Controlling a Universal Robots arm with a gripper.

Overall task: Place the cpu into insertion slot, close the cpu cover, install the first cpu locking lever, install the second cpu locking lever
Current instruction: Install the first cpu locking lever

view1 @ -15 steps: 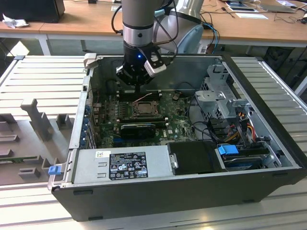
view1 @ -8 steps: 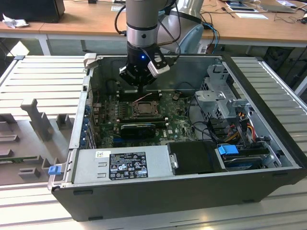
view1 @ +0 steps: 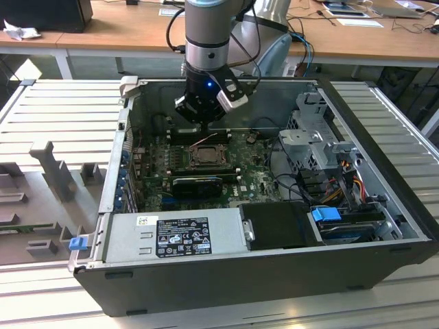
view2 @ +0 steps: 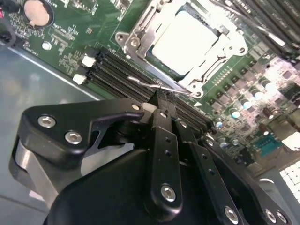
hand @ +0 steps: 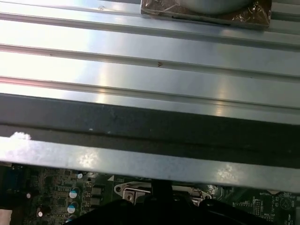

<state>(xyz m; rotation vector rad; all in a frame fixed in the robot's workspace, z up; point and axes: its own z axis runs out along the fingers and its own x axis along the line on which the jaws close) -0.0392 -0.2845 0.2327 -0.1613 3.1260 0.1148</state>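
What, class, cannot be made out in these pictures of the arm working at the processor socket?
- Whether the thin silver wire lever is latched: in the second wrist view its free end shows, but not whether it is held down.
- The pale silver cpu's surface: glare washes it out in the second wrist view.

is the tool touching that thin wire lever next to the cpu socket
Touching. In the second wrist view the tool has its fingertips closed together on the thin wire locking lever beside the insertion slot, with no gap between metal and fingertip.
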